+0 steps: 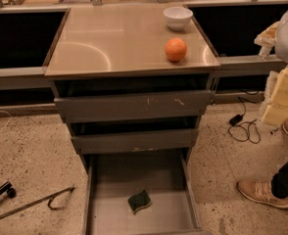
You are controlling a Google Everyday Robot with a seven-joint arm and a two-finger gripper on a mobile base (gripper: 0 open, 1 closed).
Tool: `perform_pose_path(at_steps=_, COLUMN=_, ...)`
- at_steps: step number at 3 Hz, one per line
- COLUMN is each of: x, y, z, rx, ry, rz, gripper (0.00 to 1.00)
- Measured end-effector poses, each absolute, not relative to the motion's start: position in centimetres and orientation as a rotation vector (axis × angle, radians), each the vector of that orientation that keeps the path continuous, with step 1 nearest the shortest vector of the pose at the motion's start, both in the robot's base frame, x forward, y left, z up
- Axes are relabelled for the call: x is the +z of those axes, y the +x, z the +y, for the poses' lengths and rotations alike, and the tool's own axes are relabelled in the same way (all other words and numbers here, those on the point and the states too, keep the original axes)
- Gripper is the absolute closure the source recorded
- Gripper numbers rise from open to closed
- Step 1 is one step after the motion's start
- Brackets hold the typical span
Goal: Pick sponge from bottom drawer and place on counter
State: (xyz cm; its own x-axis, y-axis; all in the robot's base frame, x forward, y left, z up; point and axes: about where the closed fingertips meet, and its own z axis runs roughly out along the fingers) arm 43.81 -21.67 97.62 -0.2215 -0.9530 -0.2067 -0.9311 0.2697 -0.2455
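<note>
Camera view: end effector (280, 99) at right edge, well apart from sponge (139, 201)

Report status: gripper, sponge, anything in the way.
Gripper at right frame edge, partly cut off. Small dark green sponge lies in open grey bottom drawer, untouched. Orange ball and white bowl sit on beige metal counter's right side.

Looks down from high in front of the drawer cabinet (134, 106), squarely facing its fronts. Stands near enough to fill the middle with the cabinet, from its counter (109, 38) to its open bottom drawer (134, 175). Catches the gripper (265, 36) right of the cabinet, at counter height.
</note>
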Motion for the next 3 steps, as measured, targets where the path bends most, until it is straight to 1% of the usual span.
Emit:
perform_pose_path(at_steps=1, x=97.6, y=43.8, z=-21.7, rx=-0.098, ry=-1.725, rz=2.232, gripper=0.0)
perform_pose_path(at_steps=2, x=95.3, y=44.2, z=-20.7, rx=-0.089, ry=-1.722, rz=2.216, gripper=0.0)
perform_pose_path(at_steps=3, x=87.1, y=44.4, z=-17.1, rx=0.071, ry=-1.751, rz=2.18, gripper=0.0)
